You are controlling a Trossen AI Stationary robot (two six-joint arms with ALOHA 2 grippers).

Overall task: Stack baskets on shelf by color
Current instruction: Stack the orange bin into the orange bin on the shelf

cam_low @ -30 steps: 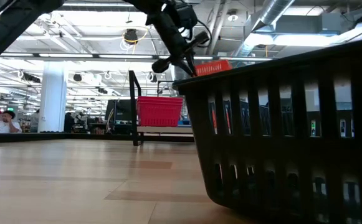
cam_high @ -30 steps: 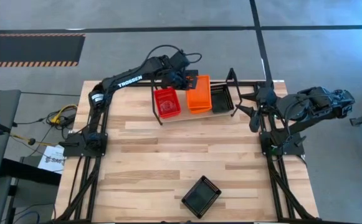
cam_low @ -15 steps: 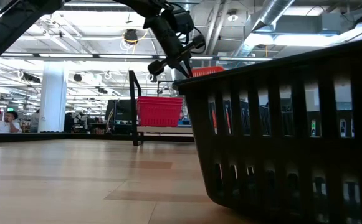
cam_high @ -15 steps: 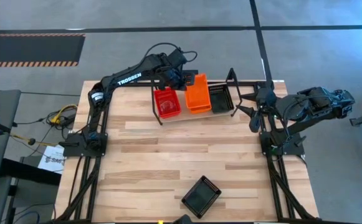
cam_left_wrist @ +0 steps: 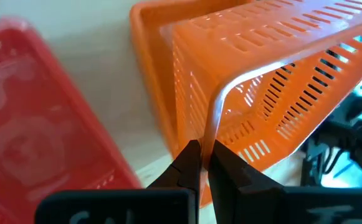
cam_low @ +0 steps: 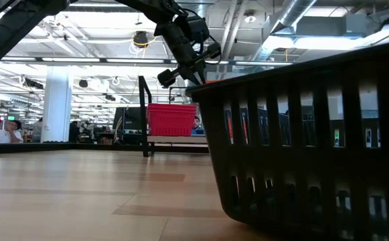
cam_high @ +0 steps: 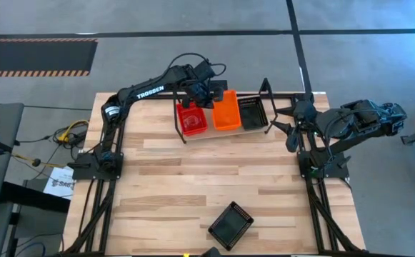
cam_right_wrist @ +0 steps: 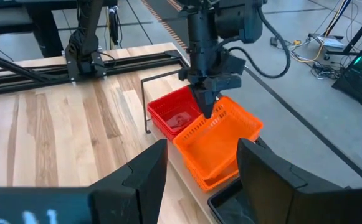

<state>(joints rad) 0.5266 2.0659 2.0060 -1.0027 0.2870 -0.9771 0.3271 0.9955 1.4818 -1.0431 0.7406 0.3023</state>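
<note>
On the shelf (cam_high: 178, 123) at the table's far edge stand a red basket (cam_high: 191, 118), an orange basket (cam_high: 226, 111) over a second orange one (cam_left_wrist: 149, 37), and a black basket (cam_high: 252, 113). My left gripper (cam_high: 210, 93) hangs above the orange basket's far corner, shut on its rim. Another black basket (cam_high: 230, 225) rests on the table near the near edge and fills the low view (cam_low: 315, 147). My right gripper (cam_high: 281, 118) waits open to the right of the shelf. My left gripper (cam_left_wrist: 203, 163) pinches the upper orange basket's rim (cam_left_wrist: 213, 127) between its two fingers, just below a rounded corner on the side facing the red basket. The fingers (cam_right_wrist: 208, 102) come from above, pointing down. The basket is tilted, its lower end in the orange basket beneath (cam_right_wrist: 199, 177).
The shelf's black wire end loops (cam_high: 266, 91) rise beside the baskets. A bare stretch of wooden tabletop (cam_high: 207, 178) lies between the shelf and the near black basket. A person (cam_low: 8, 130) sits far off in the room behind.
My left gripper has gone down a little over the shelf, still shut on the orange basket's rim. The orange basket has sunk with it toward the orange one below; in the low view its top has dropped out of sight behind the near black basket.
</note>
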